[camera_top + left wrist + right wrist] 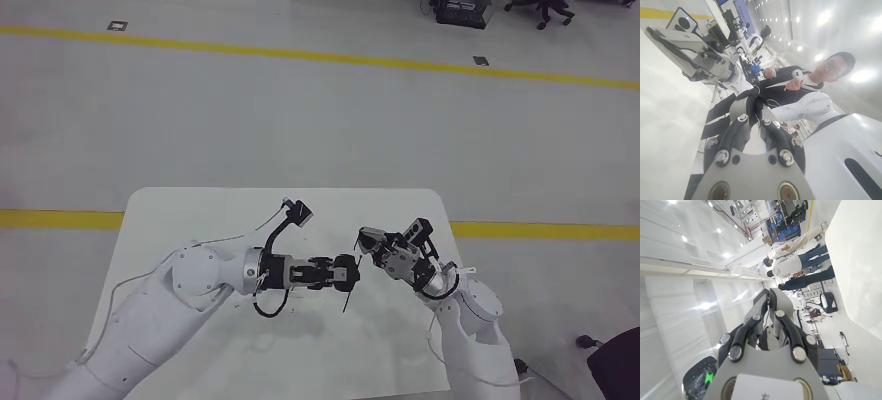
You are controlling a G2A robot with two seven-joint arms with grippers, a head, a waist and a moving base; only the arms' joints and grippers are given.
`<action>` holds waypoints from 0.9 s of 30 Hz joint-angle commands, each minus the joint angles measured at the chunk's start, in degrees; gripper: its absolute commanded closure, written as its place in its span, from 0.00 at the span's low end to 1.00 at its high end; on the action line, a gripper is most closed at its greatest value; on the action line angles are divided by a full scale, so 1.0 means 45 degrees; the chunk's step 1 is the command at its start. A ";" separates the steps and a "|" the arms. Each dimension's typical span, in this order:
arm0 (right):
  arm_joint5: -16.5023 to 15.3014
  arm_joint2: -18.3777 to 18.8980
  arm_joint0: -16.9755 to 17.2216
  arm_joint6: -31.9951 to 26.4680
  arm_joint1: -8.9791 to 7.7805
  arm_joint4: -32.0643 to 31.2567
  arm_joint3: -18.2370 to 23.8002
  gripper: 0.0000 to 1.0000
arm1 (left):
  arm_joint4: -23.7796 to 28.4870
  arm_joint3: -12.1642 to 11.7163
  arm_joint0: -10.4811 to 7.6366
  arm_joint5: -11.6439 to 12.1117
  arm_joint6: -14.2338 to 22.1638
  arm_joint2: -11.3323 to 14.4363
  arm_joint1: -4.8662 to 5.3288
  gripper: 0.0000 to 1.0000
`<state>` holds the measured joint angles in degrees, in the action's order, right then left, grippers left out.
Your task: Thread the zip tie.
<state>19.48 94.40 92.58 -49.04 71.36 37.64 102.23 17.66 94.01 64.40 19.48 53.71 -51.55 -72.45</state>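
Zip tie (758,106) sits pinched at the tips of the left claw (752,98), which is clamped on it. Its thin black tail trails away from those tips, above the table (200,215). The right claw (364,239) hangs just beside the left one, tip toward tip, its fingers (780,302) slightly apart; whether they pinch anything I cannot tell. The step in hand looks like lining up for threading. Next, I judge, the loose end must be caught and steered squarely into the head's slot while the left claw holds firm.
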 commanded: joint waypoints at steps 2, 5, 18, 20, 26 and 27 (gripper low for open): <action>0.0000 0.0005 0.0001 0.0009 0.0007 -0.0012 0.0009 1.00 | 0.0003 -0.0005 -0.0001 0.0000 -0.0003 0.0001 0.0000 1.00; 0.0000 -0.0101 0.0007 0.0094 0.0007 0.0055 -0.0011 1.00 | -0.0099 0.0036 0.0039 -0.0059 -0.0192 0.0026 0.0002 1.00; 0.0000 -0.0798 -0.0015 -0.0281 -0.0588 0.2199 -0.0644 1.00 | -0.0211 0.0268 0.0143 -0.0142 -0.0339 0.0125 0.0158 1.00; 0.0000 -0.0804 -0.0024 -0.0264 -0.0626 0.2240 -0.0629 1.00 | -0.0294 0.0284 0.0114 -0.0147 -0.0246 0.0133 0.0175 1.00; -0.0002 -0.0896 0.0002 -0.0141 -0.0625 0.2212 -0.0585 1.00 | -0.0294 0.0284 0.0114 -0.0147 -0.0246 0.0133 0.0175 1.00; 0.0000 -0.0943 0.0021 -0.0121 -0.0629 0.2253 -0.0574 1.00 | -0.0294 0.0284 0.0114 -0.0147 -0.0246 0.0133 0.0175 1.00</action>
<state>19.46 90.38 92.60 -49.76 68.55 47.67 99.57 16.33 95.28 64.91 18.82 52.61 -50.95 -71.66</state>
